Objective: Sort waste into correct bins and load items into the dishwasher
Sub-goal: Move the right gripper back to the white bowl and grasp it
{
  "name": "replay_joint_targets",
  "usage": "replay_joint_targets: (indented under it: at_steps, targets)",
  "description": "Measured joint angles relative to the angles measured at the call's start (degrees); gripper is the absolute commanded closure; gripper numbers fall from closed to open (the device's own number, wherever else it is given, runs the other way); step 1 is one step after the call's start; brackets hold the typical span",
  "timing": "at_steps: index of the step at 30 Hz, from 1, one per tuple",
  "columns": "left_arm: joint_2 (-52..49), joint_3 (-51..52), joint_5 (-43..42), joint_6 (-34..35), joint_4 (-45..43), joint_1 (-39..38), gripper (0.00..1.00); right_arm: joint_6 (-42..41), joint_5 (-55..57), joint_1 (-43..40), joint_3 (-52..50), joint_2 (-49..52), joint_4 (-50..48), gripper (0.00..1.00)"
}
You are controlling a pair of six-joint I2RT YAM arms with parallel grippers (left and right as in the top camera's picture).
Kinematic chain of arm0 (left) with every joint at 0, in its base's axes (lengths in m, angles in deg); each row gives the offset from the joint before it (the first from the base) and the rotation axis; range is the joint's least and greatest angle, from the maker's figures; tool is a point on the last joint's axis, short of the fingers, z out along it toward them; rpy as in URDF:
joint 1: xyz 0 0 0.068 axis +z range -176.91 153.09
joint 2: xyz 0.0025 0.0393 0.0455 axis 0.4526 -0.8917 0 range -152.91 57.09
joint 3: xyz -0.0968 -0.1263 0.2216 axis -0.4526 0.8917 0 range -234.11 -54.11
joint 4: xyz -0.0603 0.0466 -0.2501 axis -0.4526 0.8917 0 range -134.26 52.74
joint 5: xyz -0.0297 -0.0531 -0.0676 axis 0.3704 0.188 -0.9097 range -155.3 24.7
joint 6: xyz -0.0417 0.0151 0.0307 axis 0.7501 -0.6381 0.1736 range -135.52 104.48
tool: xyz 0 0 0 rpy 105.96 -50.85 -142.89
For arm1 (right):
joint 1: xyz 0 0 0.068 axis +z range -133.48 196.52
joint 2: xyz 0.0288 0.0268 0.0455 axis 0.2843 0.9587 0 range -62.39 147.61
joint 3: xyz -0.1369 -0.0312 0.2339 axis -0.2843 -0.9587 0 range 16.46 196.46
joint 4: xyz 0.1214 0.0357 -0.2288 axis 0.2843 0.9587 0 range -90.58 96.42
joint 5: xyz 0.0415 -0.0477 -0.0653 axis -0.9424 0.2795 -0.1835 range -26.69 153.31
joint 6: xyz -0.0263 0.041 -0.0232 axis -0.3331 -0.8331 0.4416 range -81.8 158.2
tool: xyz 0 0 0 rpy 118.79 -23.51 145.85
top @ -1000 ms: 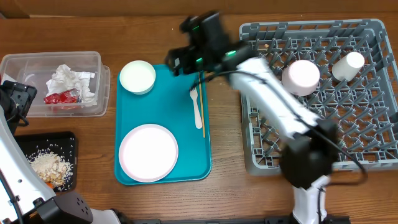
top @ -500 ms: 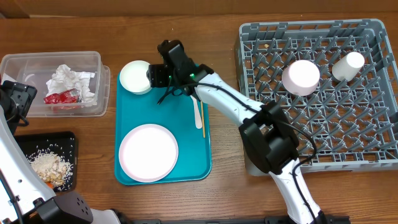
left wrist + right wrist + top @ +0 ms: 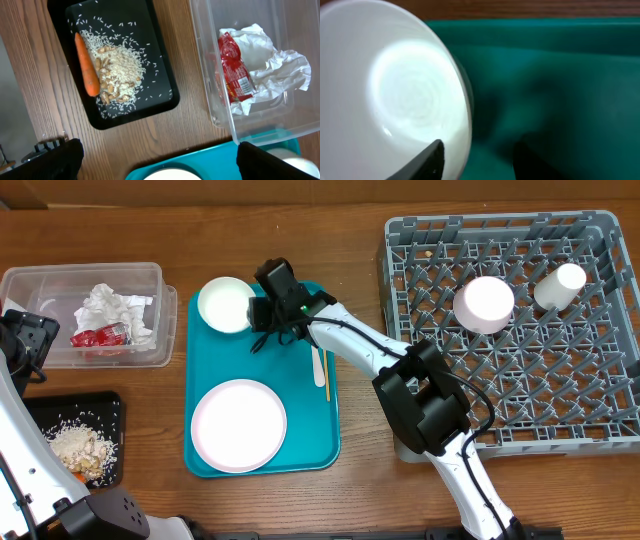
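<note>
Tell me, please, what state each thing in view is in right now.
Bowl on teal tray: upright, empty.
Right gripper: open, fingers astride the bowl's rim.
Left gripper: open, empty.
Plate: flat on teal tray, empty.
Fork: lying on teal tray.
Second bowl: upside down in dish rack.
Cup: racked.
Clear tub: open, holding napkins and red wrapper.
Black tray: holding rice and carrot.

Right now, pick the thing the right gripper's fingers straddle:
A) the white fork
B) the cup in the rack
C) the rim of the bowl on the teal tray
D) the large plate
C: in the right wrist view, the right gripper has one finger over the inside of the bowl and the other outside it, above the teal tray, with the rim between them.
</note>
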Motion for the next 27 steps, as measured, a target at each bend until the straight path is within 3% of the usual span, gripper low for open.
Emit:
replay_joint_targets:
  at_steps: [14,17,21,27]
  targets:
    - [0.00,0.00,0.00,0.00,0.00,0.00,0.00,1.40,17.14,-0.20,20.87,-0.13,34.34,0.60]
    - [0.00,0.00,0.00,0.00,0.00,0.00,0.00,4.24,14.49,-0.42,24.20,-0.13,35.36,0.59]
    - [0.00,0.00,0.00,0.00,0.00,0.00,0.00,14.56,2.40,0.26,25.07,-0.13,31.87,0.59]
    - [0.00,0.00,0.00,0.00,0.00,0.00,0.00,24.65,-2.71,3.78,25.07,-0.11,29.86,0.59]
